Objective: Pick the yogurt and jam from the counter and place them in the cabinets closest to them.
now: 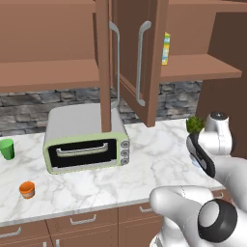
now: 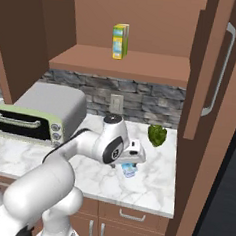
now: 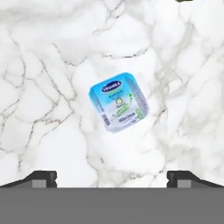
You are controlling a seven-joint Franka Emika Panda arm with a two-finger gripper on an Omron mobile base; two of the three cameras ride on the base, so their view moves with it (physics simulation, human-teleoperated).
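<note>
Small square blue-lidded yogurt cup (image 3: 119, 102): flat on white marble table (image 3: 48, 87), not yet lifted. Gripper (image 3: 111, 177): held above, fingers spread wide, empty. Reddish-brown wooden cabinets (image 2: 144, 67): doors open. Jam: not identified.

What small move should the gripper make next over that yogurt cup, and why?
Probably shift forward, toward the top of the hand view, while lowering. The gripper is open above the counter, with the yogurt lying ahead of its fingertips' line and nothing yet grasped, so descending around it comes before closing.
</note>
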